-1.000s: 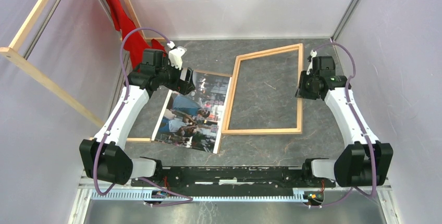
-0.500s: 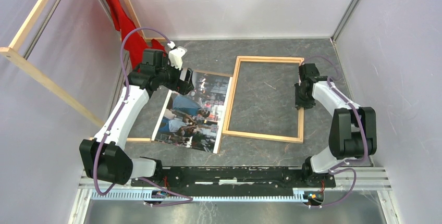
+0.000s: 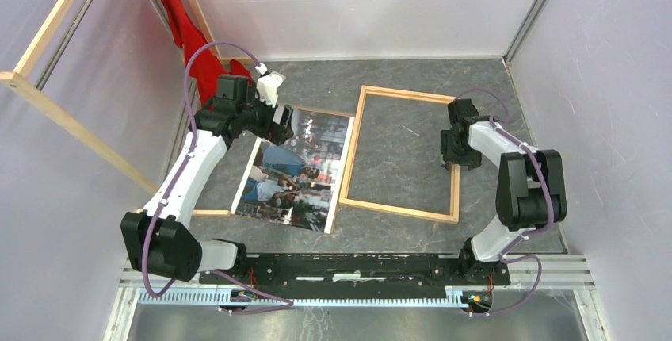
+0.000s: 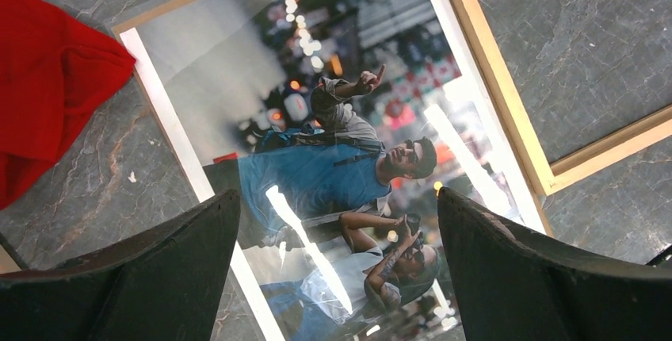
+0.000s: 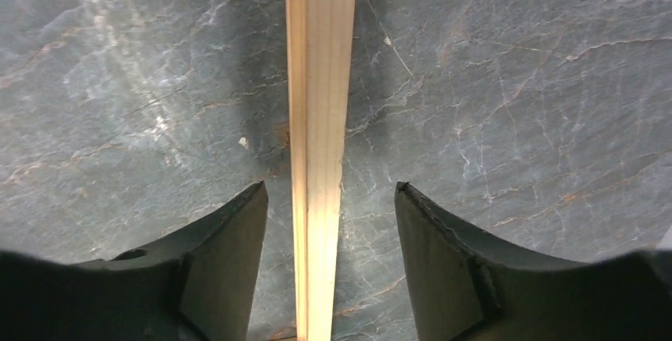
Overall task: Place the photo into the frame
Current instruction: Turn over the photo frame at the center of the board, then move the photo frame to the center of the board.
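Note:
The photo [image 3: 292, 173] lies face up on the dark table, left of centre, and fills the left wrist view [image 4: 317, 159]. My left gripper [image 3: 277, 124] hangs open and empty above its far end [image 4: 337, 270]. The thin light-wood frame [image 3: 353, 147] lies flat to the right of the photo, and its corner shows in the left wrist view [image 4: 491, 71]. My right gripper [image 3: 458, 151] is over the frame's right rail. In the right wrist view the gripper [image 5: 329, 222] is open and straddles that rail [image 5: 321, 103], with a gap on each side.
A brown hardboard panel [image 3: 208, 212] lies under the photo, its edges showing. A red cloth [image 3: 190, 40] hangs at the back left and shows in the left wrist view [image 4: 47, 79]. Long wooden rails [image 3: 55, 111] lean at the left. Enclosure walls stand at the left, back and right.
The frame has turned clockwise and slid a little nearer. My right arm folded in, and its gripper moved nearer along the right rail. The left arm has not moved.

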Robot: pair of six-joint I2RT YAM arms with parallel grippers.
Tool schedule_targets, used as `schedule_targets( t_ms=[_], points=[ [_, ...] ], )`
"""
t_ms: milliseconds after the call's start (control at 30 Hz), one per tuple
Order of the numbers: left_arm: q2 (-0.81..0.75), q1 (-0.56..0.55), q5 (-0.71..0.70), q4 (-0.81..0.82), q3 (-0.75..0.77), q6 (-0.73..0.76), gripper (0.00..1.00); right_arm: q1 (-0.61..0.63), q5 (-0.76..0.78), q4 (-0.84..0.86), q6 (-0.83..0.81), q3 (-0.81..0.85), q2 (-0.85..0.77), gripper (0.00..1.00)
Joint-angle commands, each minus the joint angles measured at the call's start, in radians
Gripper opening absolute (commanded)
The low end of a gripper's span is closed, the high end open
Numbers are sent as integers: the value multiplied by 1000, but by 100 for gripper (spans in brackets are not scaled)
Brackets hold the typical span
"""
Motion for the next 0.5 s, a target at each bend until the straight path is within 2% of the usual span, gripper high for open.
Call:
schedule_targets(
  t_ms=[0, 167, 367, 467],
  points=[
    [-15, -3, -10, 13, -9, 44, 100, 71, 35, 52, 55, 63, -109, 74],
    [20, -1, -56, 13, -6, 27, 100, 292, 45, 59, 156, 209, -87, 87],
    [59, -1, -146, 1, -6, 11, 100, 548, 8, 211, 269, 289, 34, 88],
    [77, -1, -195, -24, -1, 9, 100, 641, 53, 185, 280, 403, 157, 84]
  ],
)
